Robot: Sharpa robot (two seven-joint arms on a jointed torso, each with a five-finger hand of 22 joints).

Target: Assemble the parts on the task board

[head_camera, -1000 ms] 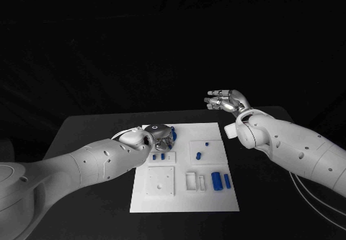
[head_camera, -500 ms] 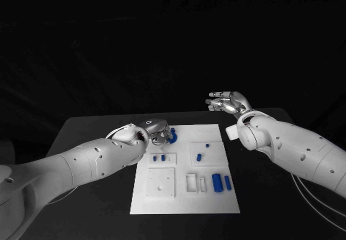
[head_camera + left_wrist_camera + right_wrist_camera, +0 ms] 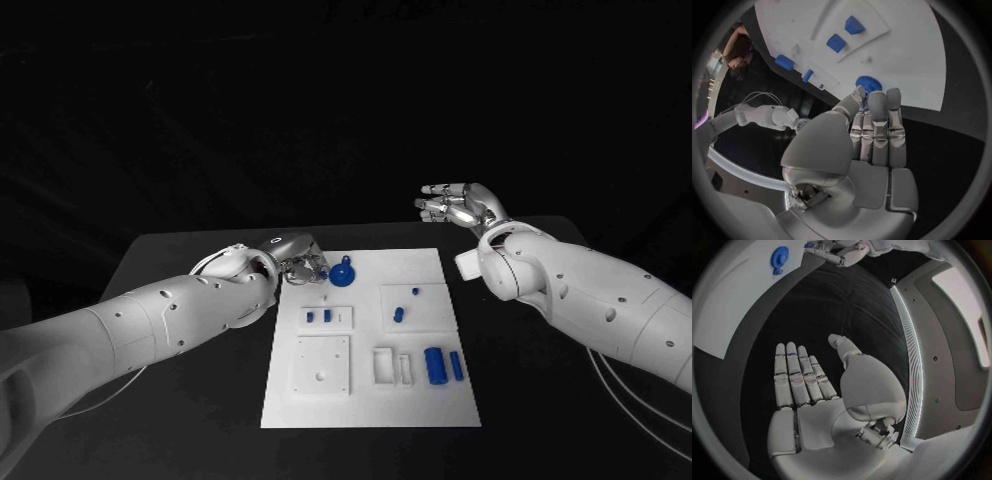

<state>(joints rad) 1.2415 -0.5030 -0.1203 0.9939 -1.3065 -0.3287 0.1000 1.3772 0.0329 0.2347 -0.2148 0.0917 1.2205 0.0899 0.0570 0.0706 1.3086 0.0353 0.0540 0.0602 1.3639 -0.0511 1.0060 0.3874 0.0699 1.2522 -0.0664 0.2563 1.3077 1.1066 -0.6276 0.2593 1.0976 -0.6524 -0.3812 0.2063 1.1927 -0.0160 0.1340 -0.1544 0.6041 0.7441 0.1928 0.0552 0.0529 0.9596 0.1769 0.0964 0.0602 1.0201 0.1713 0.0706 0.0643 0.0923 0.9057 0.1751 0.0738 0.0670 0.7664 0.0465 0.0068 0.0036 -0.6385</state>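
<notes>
At the near end of the white board (image 3: 368,400), blue pegs (image 3: 433,362) lie beside a tray at 5 o'clock. Farther up, small blue pieces (image 3: 317,316) sit near the middle. A round blue gear (image 3: 343,275) lies at 11 o'clock, with the left hand (image 3: 296,262) just beside it, fingers curled. The right hand (image 3: 454,205) hangs beyond at 1 o'clock, fingers apart, holding nothing.

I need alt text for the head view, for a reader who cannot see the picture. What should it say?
A white task board lies on a black table, with small blue parts on it. The left hand is at the board's far left corner, beside a round blue gear. The right hand hangs raised beyond the board's far right corner, fingers apart, holding nothing.
</notes>
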